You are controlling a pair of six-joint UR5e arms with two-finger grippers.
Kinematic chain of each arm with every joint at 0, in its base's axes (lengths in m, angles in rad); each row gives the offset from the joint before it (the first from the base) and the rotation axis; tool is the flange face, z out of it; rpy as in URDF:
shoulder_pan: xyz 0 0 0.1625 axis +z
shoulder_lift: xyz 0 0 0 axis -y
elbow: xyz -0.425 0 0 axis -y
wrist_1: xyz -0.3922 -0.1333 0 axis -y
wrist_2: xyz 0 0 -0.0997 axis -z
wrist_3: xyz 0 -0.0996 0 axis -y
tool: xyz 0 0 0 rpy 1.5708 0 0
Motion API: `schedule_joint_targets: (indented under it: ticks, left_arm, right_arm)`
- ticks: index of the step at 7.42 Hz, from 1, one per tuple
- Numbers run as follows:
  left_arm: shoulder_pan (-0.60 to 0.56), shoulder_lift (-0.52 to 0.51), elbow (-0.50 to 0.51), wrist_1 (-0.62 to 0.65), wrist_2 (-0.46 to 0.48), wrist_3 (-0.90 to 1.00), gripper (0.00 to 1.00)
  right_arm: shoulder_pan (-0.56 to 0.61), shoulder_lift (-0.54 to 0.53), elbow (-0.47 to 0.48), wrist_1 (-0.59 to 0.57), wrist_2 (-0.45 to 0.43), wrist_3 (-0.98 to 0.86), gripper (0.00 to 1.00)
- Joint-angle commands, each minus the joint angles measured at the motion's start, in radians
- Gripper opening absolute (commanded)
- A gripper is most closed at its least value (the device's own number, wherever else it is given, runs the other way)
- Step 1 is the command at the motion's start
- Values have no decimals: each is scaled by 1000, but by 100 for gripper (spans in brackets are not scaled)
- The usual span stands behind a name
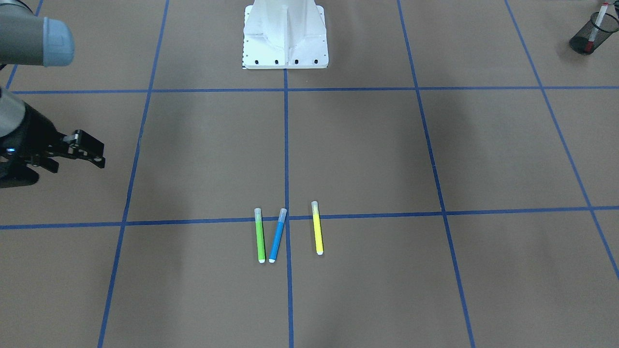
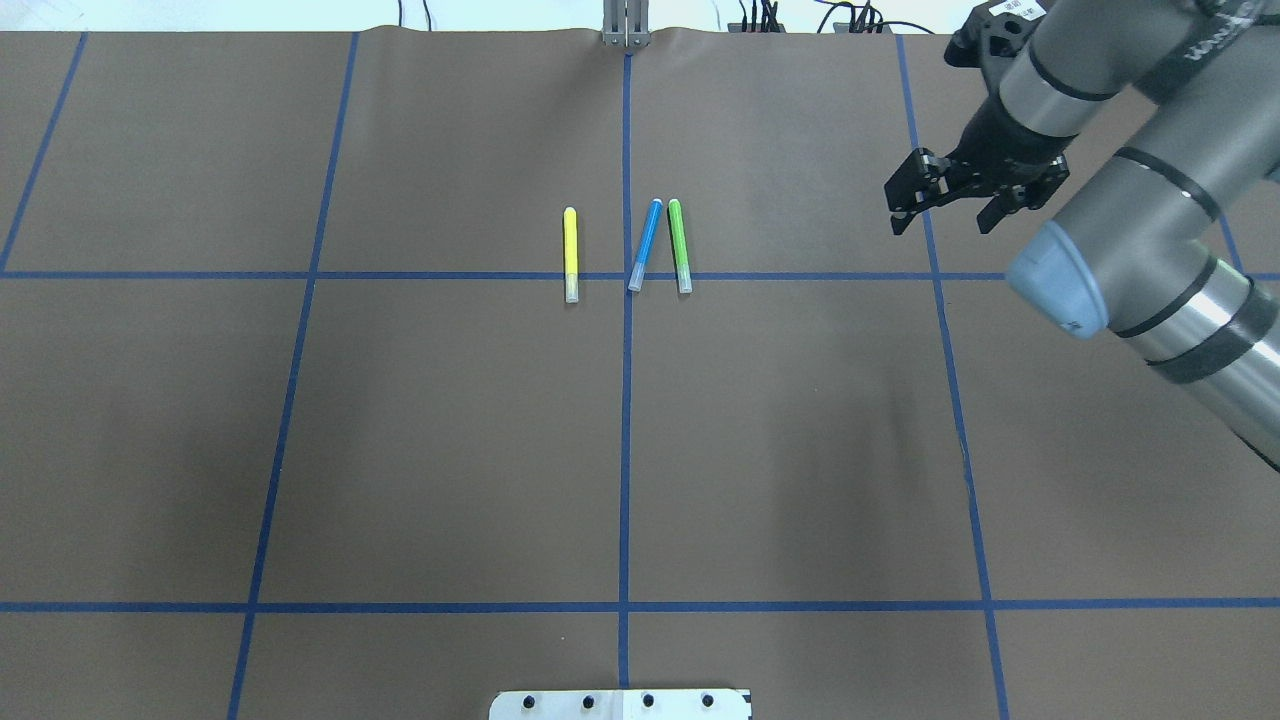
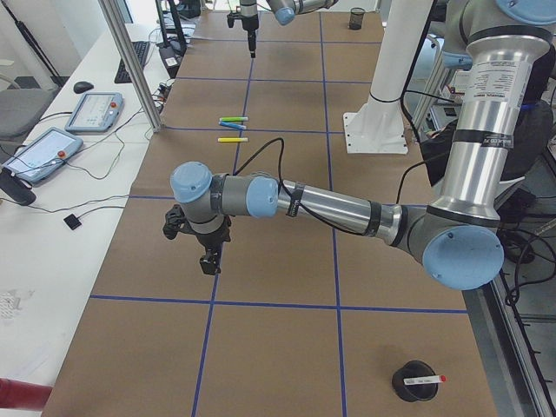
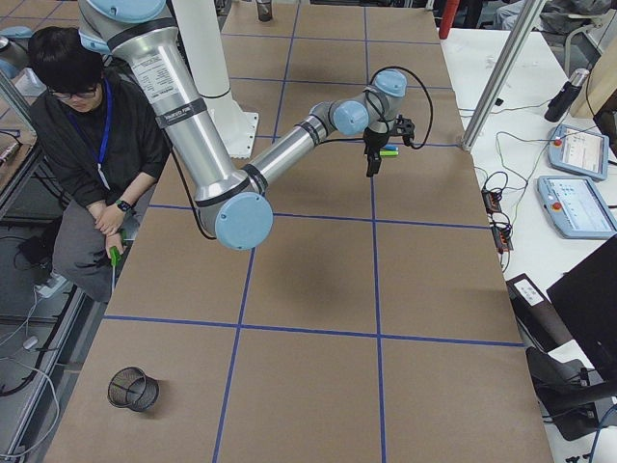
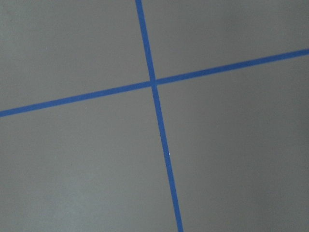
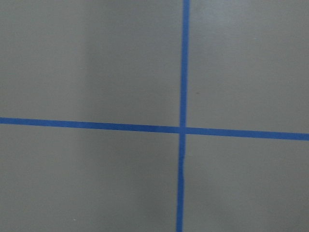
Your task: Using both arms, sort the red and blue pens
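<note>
Blue pen [image 2: 645,245] is not sorted yet. It lies flat on the bench [image 2: 450,450] at the centre tape line, in the half toward the far edge, just beside the green marker [image 2: 679,246]. The yellow marker [image 2: 570,255] is near on its other side.

Red pen [image 1: 597,24] we count as done: it sits tilted in the mesh cup [image 1: 586,42] at the robot-side left corner. The second mesh cup [image 4: 133,388], at the robot-side right corner, looks empty, so we judge roughly half is left.

Right gripper [image 2: 940,222] hovers fingers-down, jaws spread, holding nothing, toward the right end and well apart from the pens. Right arm [image 2: 1150,230] reaches in from that end.

Left arm [image 3: 330,204] is held high near the left end, with the left gripper [image 3: 208,259] pointing down. We cannot tell whether its jaws are apart.
</note>
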Motion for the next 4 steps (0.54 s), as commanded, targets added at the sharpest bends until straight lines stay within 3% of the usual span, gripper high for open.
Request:
schedule_joint_targets:
  ticks: [1,2,4]
  left_arm:
    - [34,-28,14,-58,-52,-40,100]
    - [37,-60,49,-58,-165,-88,100]
    - [92,-146,96,-62,-182,-174,100]
  right_arm:
    - [-77,74,-41,7,-57,88,100]
    - [-89,106,-64,7,-60,103,100]
    - [-121,172,-116,28,-100,129,100]
